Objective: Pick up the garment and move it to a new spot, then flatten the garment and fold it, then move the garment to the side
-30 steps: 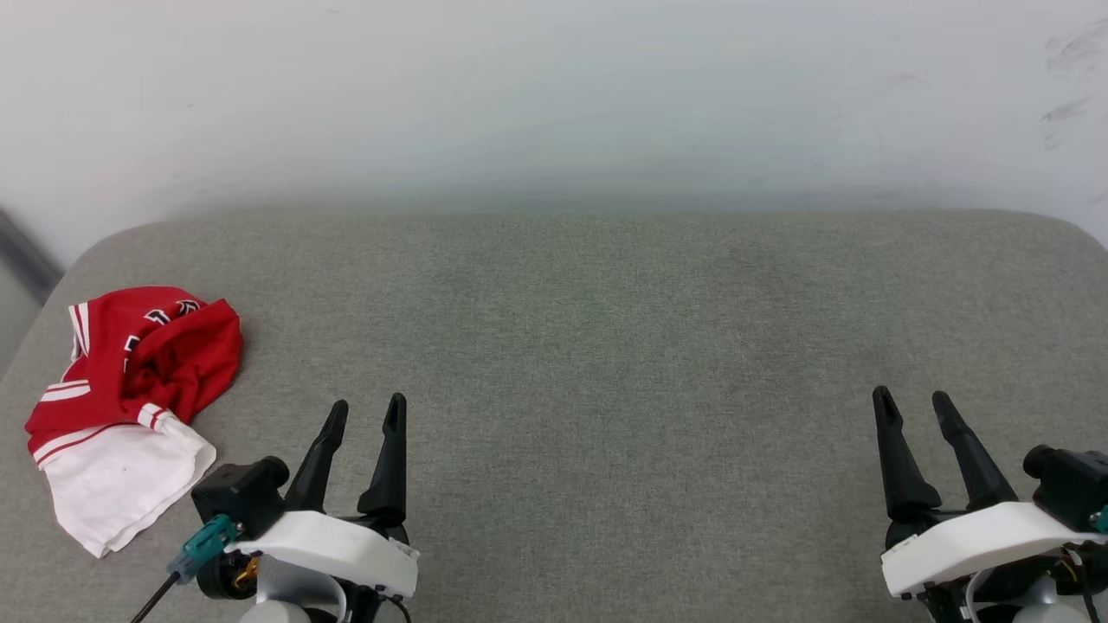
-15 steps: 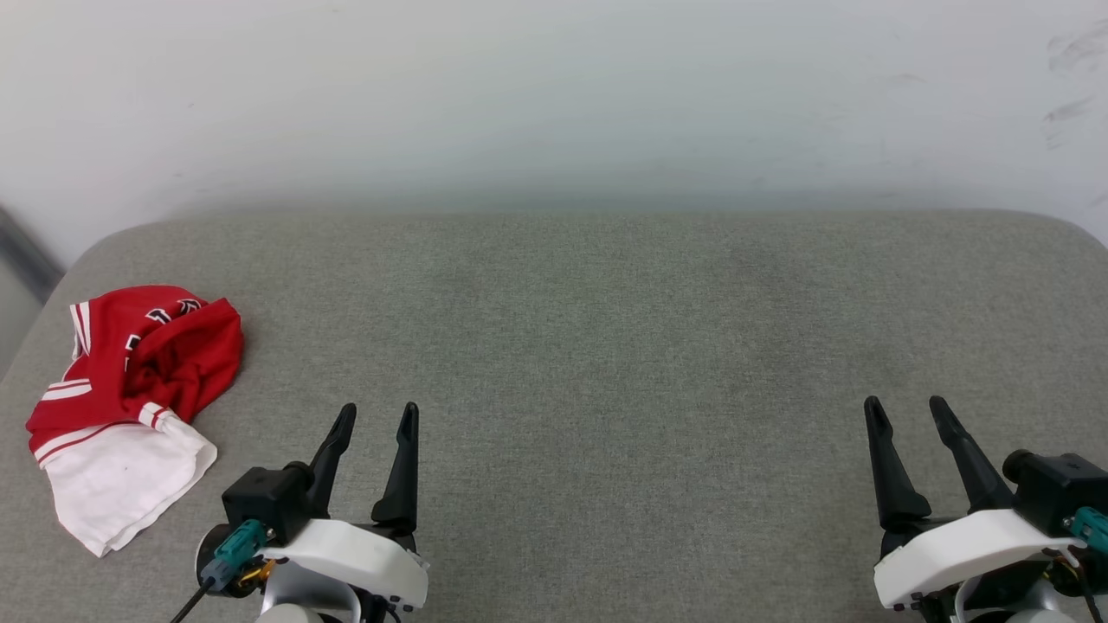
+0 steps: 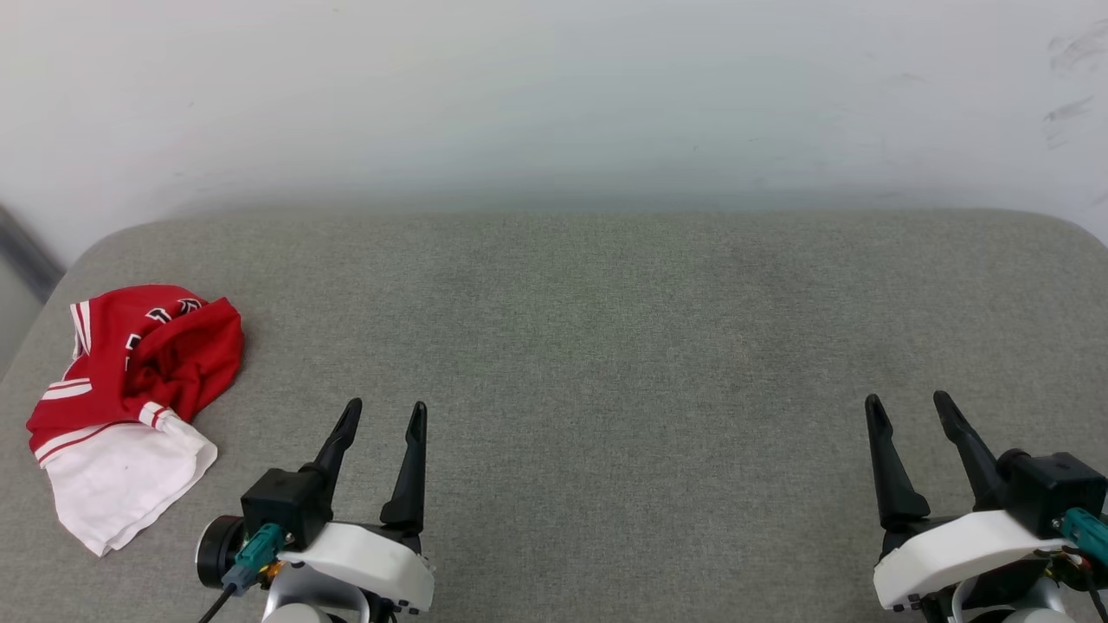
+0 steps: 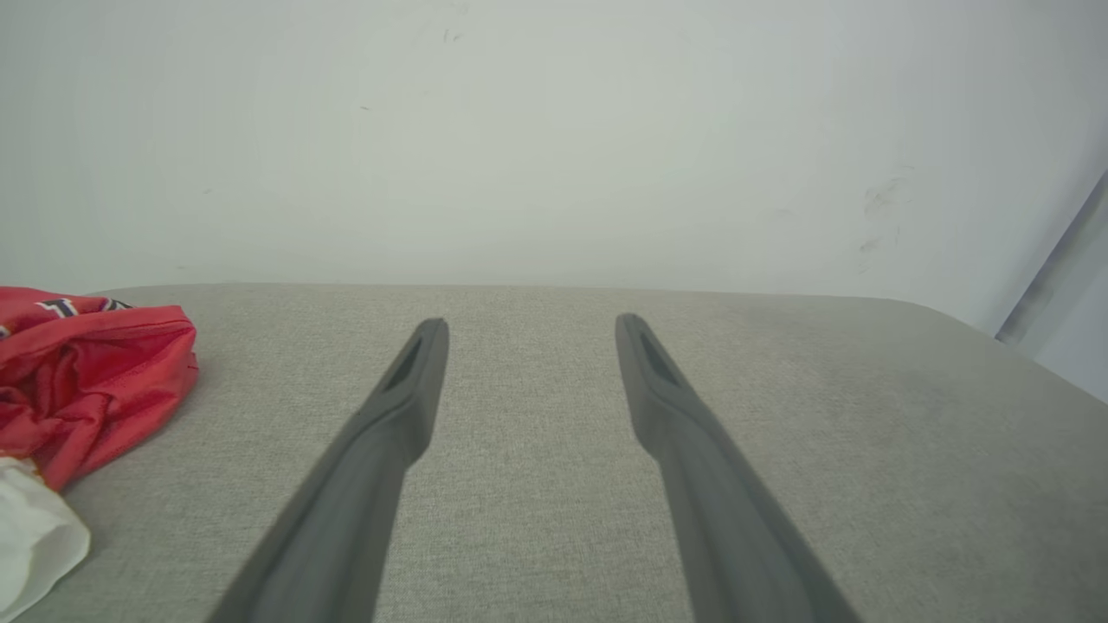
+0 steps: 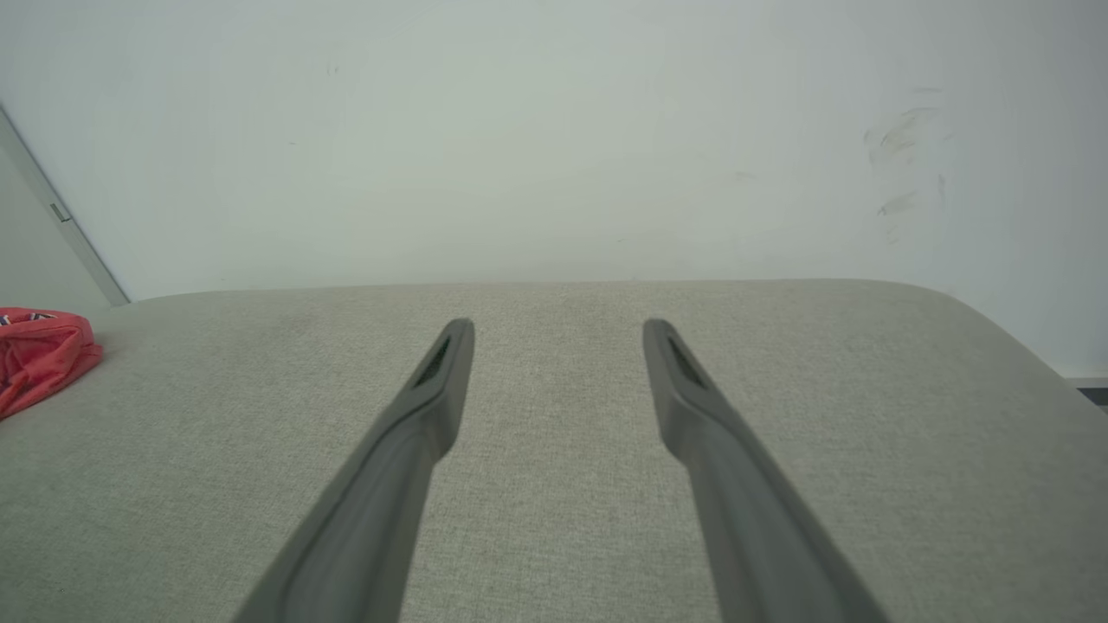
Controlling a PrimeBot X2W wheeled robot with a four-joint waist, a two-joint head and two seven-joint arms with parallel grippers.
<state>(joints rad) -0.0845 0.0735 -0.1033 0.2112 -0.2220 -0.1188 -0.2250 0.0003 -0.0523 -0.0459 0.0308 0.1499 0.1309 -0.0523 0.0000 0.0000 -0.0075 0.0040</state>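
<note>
Left fingers (image 3: 410, 476) and right fingers (image 3: 887, 476) gape wide, empty, the garment (image 3: 173, 355) crumpled to the left of both.

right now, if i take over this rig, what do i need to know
Left tool: open, empty, at the near left of the grey fabric cushion.
Right tool: open, empty, at the cushion's near right.
Red jersey T-shirt with white sleeves: crumpled in a heap at the cushion's left edge, apart from both tools and closest to the left one.
Done: nothing yet.
Left: pick it up, move it, flatten, fold, set it aside.
</note>
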